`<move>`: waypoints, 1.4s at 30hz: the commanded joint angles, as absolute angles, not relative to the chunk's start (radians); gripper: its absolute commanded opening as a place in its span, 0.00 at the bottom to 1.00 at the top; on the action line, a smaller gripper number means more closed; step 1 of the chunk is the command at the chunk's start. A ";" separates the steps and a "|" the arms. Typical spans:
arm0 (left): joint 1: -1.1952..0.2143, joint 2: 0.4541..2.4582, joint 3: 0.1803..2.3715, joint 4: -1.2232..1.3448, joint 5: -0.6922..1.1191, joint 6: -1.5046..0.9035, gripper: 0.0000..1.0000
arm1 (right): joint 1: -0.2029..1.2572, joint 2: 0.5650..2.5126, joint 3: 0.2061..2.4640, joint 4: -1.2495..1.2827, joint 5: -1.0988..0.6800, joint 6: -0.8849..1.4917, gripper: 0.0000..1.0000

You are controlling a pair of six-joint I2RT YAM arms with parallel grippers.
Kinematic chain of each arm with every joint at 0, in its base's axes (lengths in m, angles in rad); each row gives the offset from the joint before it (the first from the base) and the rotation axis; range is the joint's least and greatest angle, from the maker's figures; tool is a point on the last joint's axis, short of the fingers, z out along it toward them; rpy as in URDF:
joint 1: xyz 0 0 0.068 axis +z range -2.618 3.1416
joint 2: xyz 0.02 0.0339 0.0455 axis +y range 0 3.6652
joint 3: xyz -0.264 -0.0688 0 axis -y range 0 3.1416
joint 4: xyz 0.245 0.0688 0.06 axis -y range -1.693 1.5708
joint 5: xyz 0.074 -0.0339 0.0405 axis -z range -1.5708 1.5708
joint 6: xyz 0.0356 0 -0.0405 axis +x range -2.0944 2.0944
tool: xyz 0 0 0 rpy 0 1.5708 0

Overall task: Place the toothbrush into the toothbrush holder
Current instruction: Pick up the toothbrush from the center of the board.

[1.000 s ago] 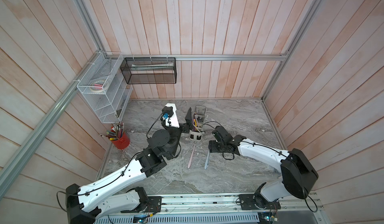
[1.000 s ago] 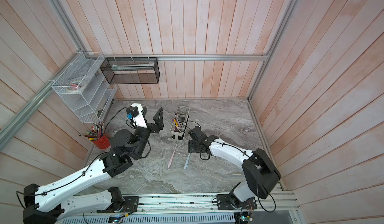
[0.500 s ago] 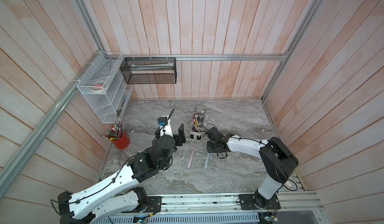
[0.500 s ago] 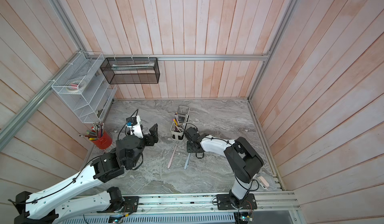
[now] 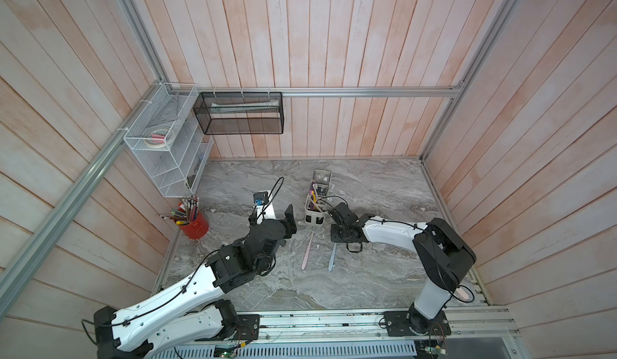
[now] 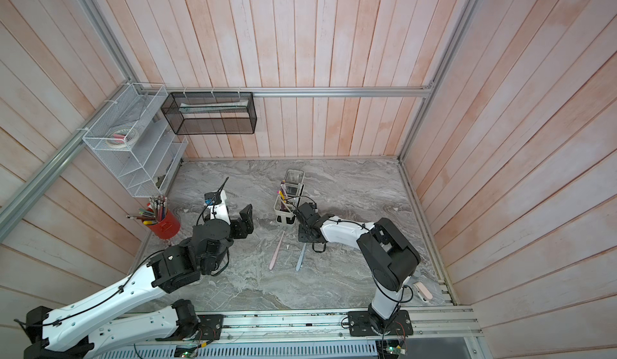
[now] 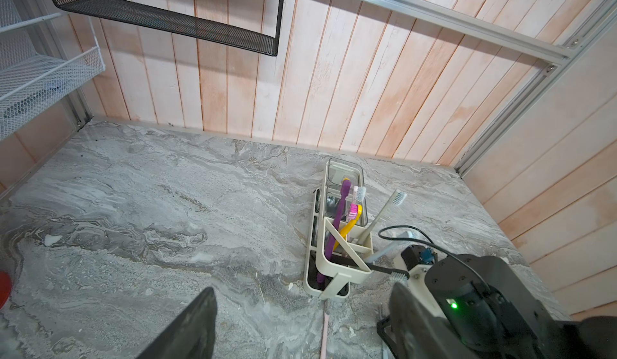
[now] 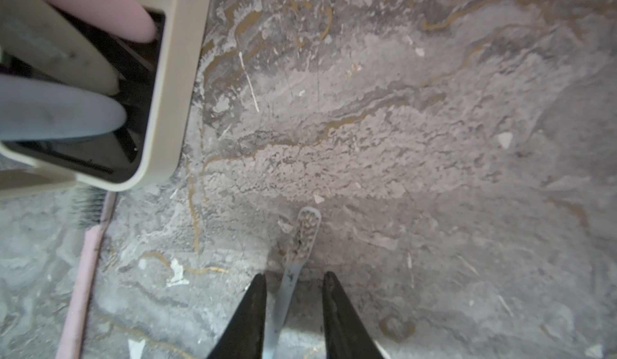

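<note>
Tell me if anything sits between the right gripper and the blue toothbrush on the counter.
Nothing visible does. The right gripper straddles the blue toothbrush at its neck, a jaw on each side, with only bare counter showing in the gaps.

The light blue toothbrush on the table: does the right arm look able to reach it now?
Probably yes. The right end effector is open astride the light blue toothbrush, nothing between; the holder and pink toothbrush lie off to one side.
</note>
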State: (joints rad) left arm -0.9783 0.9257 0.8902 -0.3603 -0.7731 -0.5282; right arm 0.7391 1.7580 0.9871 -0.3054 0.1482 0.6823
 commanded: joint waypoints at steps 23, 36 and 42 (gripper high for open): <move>-0.983 0.928 0.884 -0.361 -0.799 -0.537 0.82 | 0.744 1.772 1.004 -0.331 0.121 0.672 0.10; -0.982 0.965 0.873 -0.349 -0.750 -0.599 0.83 | 0.745 1.565 0.945 -0.289 0.053 0.598 0.04; -0.983 1.004 0.885 -0.337 -0.679 -0.656 0.83 | 0.748 1.465 0.903 -0.252 -0.007 0.550 0.03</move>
